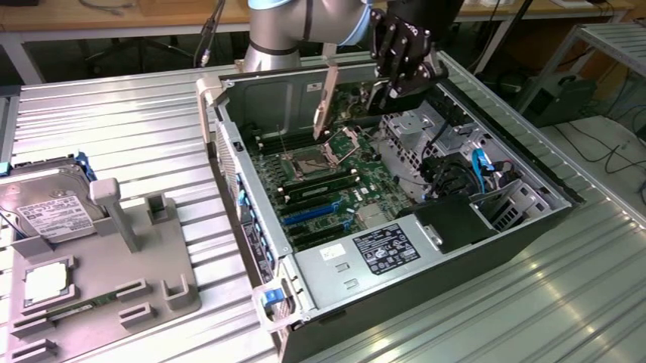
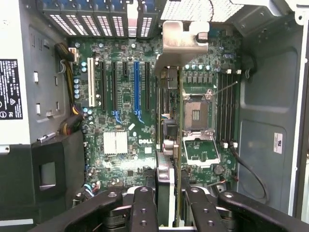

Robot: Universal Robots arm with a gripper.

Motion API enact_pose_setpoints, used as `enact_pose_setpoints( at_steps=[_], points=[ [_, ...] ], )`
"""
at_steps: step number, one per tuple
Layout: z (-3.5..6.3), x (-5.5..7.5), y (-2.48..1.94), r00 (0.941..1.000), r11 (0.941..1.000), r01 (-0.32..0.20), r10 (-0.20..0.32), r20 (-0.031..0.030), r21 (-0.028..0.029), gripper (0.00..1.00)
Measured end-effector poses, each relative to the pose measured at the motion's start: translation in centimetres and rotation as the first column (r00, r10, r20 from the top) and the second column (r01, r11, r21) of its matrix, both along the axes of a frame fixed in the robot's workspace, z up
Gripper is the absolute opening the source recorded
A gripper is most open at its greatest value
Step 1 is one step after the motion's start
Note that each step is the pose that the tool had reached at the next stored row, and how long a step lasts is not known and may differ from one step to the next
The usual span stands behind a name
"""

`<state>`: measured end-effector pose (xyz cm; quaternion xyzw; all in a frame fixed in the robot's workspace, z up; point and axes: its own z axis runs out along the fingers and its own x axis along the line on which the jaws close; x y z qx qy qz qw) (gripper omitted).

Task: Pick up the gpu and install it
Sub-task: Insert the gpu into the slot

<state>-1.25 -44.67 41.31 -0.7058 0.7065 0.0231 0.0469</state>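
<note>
Exterior view: gripper over open computer case on the ribbed tabletop. Jaws clamped on the gpu, card on edge, its silver bracket toward the exterior view's left.

Wrist view: gpu seen edge-on, rising from the gripper over the green motherboard, beside the processor socket.

gripper | clamps gpu upright | above open computer case
</note>
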Motion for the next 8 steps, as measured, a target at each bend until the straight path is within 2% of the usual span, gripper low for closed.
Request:
enact_pose_setpoints(
  at_steps=[2,8],
  points=[
    [-0.1,-0.34,0.0,1.0,1.0,-0.002,0.002,-0.0032,-0.0009,0.28],
    [-0.22,-0.88,-0.04,1.0,1.0,-0.002,0.002,-0.0057,-0.0007,0.28]
  ],
)
